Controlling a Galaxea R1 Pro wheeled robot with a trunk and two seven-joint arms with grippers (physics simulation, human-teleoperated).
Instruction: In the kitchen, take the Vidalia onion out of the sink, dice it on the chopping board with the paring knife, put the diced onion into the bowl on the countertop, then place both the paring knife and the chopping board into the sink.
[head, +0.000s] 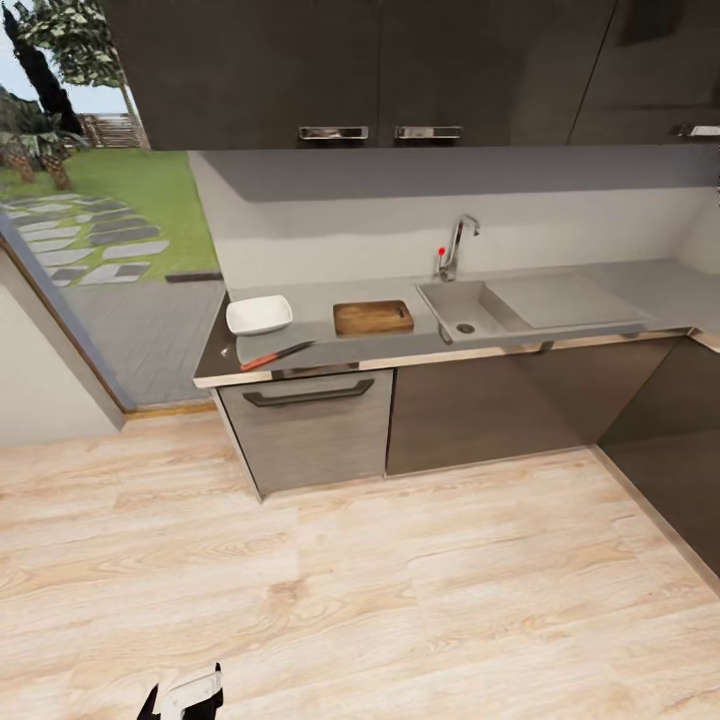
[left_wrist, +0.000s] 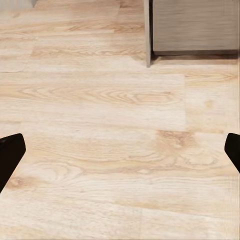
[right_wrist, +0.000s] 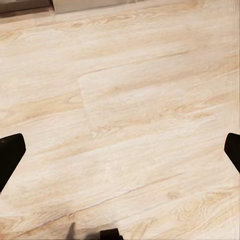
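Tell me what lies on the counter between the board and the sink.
Nothing visible. The board lies just beside the sink, with bare countertop between. The bowl and knife sit on the board's far side.

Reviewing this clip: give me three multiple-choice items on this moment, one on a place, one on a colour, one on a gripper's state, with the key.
1. Where does the chopping board lie?
A. In the sink
B. On the countertop, between the bowl and the sink
C. On the floor

2. What colour is the paring knife handle?
A. Orange-red
B. Blue
C. White

3. How does the left gripper stand?
A. Shut on the knife
B. Shut on nothing
C. Open over the wood floor

Key: B, the board rests left of the basin; A, the handle shows red by the counter edge; C, its fingertips stand wide apart at the picture's sides.
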